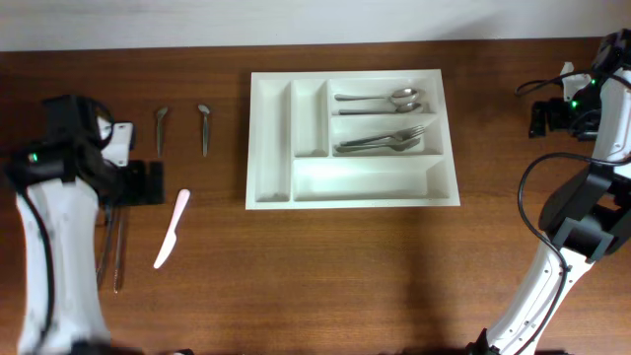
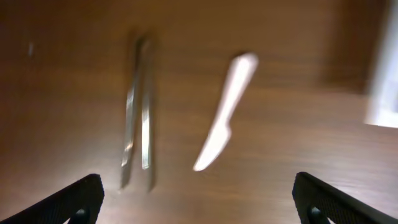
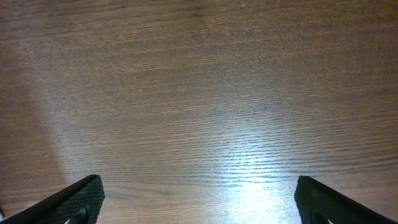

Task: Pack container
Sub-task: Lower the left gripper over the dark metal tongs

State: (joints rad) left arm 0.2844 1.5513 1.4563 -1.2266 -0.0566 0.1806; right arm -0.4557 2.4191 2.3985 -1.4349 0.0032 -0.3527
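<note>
Bare tabletop [image 1: 345, 276] runs wide along the near side of the container [image 1: 254, 138] and to its right, up to the right arm [image 1: 582, 197]. Left of it, 2 small spoons [image 1: 162, 128] lie far, a white knife [image 1: 171, 230] nearer, and 2 metal utensils [image 1: 116, 247] just beside the left arm [image 1: 49, 227]. In the container, 2 upright slots [image 1: 274, 138] and the long near slot [image 1: 360, 179] stand open; cutlery [image 1: 380, 144] occupies the other 2.

On the wooden table [image 1: 345, 276] lie a white knife [image 1: 170, 230], two spoons [image 1: 204, 128] and two metal utensils [image 2: 145, 130].

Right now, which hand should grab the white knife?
The left hand. It hovers open right beside the white knife, while the right hand sits far across, past the container.
</note>
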